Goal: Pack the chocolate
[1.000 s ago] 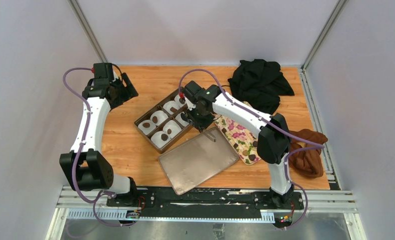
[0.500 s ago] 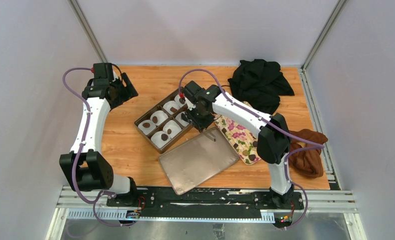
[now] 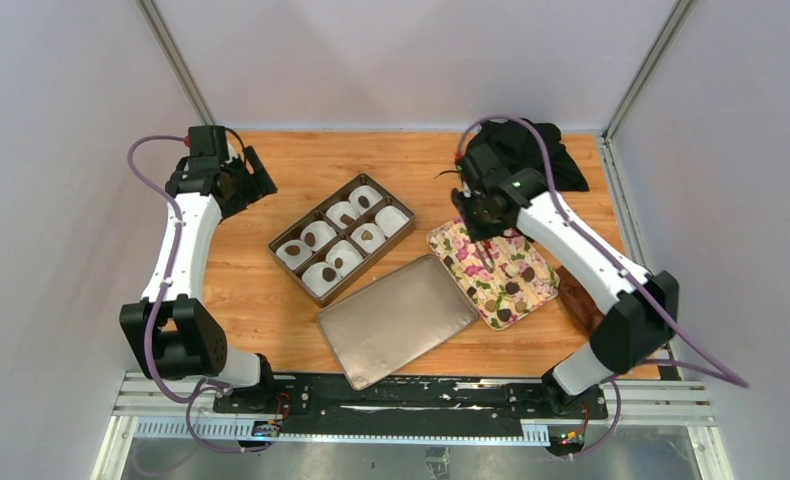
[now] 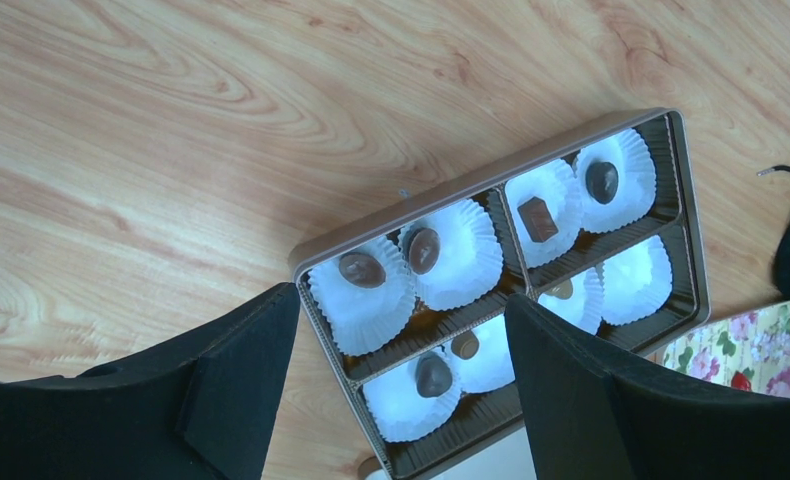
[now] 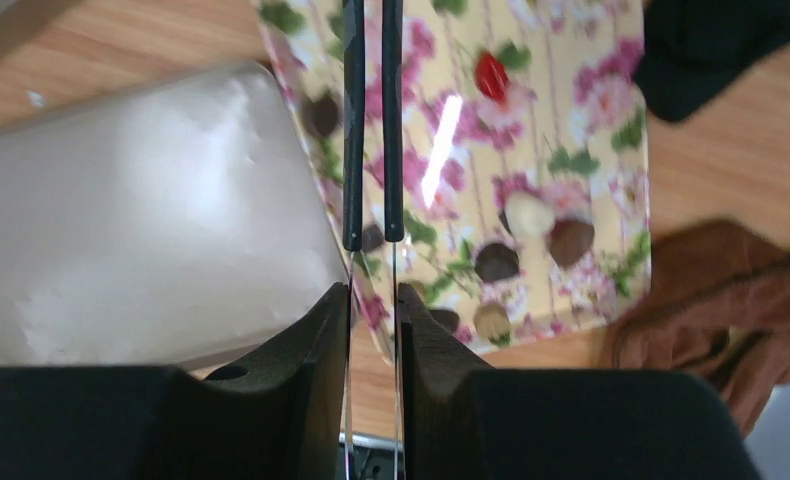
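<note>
A brown box [image 3: 274, 243] with white paper cups sits mid-table, and most cups hold a chocolate [image 3: 310, 239]. The left wrist view shows the box [image 4: 471, 185] and its chocolates [image 4: 361, 268]; one far cup [image 4: 636, 280] looks empty. More chocolates [image 3: 512, 288] lie on the flower-print tray [image 3: 471, 250]. My right gripper [image 3: 483, 225] hangs over that tray, shut on metal tweezers [image 5: 371, 150]. Their black tips are slightly apart above the tray's [image 5: 571, 100] edge, near loose chocolates [image 5: 496, 262]. My left gripper [image 3: 256, 180] is open and empty at the far left, with both fingers [image 4: 221, 390] apart.
The box's flat brown lid [image 3: 396, 318] lies in front of the box and also shows in the right wrist view [image 5: 151, 220]. A black cloth [image 3: 531, 150] is at the back right. A rust-brown cloth [image 5: 711, 300] lies right of the tray.
My right arm has swung from the box's right end over to the flower-print tray, carrying the tweezers. The left arm has not moved.
</note>
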`<state>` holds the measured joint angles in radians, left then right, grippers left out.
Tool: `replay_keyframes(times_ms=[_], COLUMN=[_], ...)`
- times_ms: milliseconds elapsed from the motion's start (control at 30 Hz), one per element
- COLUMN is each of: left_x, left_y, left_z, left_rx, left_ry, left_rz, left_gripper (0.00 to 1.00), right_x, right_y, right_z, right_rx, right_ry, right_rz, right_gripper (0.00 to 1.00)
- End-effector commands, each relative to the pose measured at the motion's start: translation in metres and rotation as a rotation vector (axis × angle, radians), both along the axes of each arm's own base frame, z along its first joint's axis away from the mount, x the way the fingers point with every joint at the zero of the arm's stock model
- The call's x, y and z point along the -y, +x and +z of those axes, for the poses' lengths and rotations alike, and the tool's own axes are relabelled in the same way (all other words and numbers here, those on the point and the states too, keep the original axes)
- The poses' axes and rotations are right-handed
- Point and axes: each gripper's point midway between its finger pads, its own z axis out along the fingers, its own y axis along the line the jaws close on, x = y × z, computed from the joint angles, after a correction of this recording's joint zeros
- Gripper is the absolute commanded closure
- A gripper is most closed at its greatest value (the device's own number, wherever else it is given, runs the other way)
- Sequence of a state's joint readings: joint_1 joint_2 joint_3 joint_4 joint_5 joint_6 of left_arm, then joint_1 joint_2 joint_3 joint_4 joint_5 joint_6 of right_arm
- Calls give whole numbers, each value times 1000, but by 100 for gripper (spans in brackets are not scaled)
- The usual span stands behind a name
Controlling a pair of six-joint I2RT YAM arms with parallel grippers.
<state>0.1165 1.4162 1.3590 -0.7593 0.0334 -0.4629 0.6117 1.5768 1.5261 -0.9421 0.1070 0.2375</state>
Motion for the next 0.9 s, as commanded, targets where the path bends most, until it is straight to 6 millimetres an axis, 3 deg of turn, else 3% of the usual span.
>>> replay_keyframes(times_ms=[0, 100, 233, 567, 867], left_x=[-1, -1, -1, -3, -3], left_y=[7, 10, 12, 12, 12], left_z=[-1, -3, -5, -4, -5], left_rx=[-1, -4, -9, -6, -9], left_ry=[-10, -9, -11, -3, -6], left_rz=[-3, -3, -6, 2, 11], left_gripper=[20, 19, 19, 20, 19], right_x=[49, 58, 41, 22, 35], right_y=[-38, -66, -83, -76, -72], right_z=[-30, -46, -53, -62, -75], right_rx=[-115, -199, -271, -319, -326], right_ry=[-46, -42, 44, 79, -10], right_rz=[-145, -140, -62, 15, 0], right_gripper=[80, 75, 69, 65, 66])
